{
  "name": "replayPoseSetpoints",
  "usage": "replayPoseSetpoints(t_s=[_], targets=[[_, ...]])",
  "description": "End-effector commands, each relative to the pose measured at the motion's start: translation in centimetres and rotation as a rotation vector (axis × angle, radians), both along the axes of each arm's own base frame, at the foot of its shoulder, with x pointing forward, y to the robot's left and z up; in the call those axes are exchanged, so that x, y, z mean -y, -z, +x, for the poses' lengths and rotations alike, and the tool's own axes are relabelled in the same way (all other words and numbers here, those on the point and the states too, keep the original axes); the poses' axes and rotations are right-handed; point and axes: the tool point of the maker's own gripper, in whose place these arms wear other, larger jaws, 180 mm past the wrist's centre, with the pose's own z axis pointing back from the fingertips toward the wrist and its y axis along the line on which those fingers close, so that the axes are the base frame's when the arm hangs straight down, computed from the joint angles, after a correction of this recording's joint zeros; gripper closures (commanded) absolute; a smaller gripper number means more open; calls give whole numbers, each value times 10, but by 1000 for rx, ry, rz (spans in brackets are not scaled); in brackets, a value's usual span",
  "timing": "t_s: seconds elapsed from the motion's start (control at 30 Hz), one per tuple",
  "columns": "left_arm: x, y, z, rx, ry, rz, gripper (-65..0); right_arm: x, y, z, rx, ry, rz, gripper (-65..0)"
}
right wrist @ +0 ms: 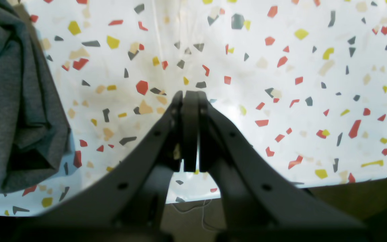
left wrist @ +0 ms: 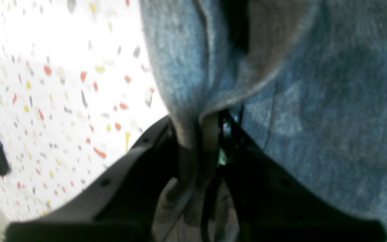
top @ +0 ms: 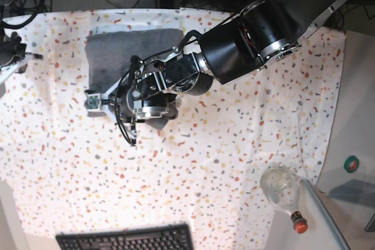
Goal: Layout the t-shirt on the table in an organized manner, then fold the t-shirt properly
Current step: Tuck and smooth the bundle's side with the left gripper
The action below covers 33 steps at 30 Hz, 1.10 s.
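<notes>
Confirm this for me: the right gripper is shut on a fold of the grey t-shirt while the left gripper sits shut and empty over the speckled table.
The sides are swapped. In the left wrist view the left gripper pinches the t-shirt; the right wrist view shows the right gripper shut and empty over the table.

Desk (top: 234,144) is wearing a white cloth speckled with red, yellow and grey flecks. T-shirt (top: 126,51) is lying on it as a folded dark-grey block, one edge bunched between the left jaws, the rest spreading beyond them. A clear bottle (top: 282,190) with a red cap and a black keyboard (top: 126,239) are sitting well apart from both jaws.
</notes>
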Motion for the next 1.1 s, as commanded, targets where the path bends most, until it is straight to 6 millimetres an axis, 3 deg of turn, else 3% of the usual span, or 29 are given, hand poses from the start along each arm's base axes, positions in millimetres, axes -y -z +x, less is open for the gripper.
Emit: replayPoseSetpoints(t_s=[0.0,0.6,0.73,0.83,0.9,0.97,1.07], targets=[[17,-20,10,39,15,-51,0,6,-10,7,38,-7,-20,0],[21,-28,16,50,13,-67,-10,4,-13,15,55,-13,-17,0],[23,-31,16,52,12,-76,-255,4,-13,15,55,-13,-17,0],[37,-51,14,79,36,-125,-481,4,-13,15,55,-13,-17,0],[36,-59,14,93,24,-104,-584,4,-13,15,55,-13,-17,0],[39,-71,16,114,22,-100,-625,3,-12,15,55,-13,-16,0],[45,-97,18,158,31,-127,-625,3,-12,15,53,-13,-16,0]])
